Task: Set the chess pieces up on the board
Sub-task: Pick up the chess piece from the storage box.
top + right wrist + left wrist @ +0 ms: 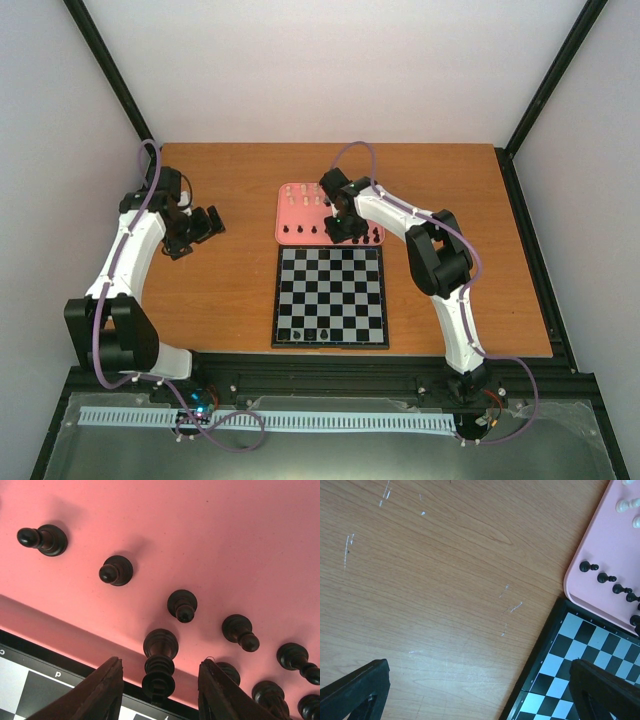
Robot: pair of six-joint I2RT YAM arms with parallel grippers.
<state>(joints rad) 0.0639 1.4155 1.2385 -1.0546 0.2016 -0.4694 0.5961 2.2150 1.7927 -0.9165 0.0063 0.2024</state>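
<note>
Right jaws apart astride a black piece [159, 662] on the pink tray [210, 525] (left jaws likewise spread)

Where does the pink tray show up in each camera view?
Top external: pink tray at centre, just beyond the board on its far side.
Left wrist: tray in the upper right corner, board below it.
Right wrist: tray fills most of the frame, board at bottom left.
Shared landmark: the row of black pieces along the tray's board-side edge.
</note>
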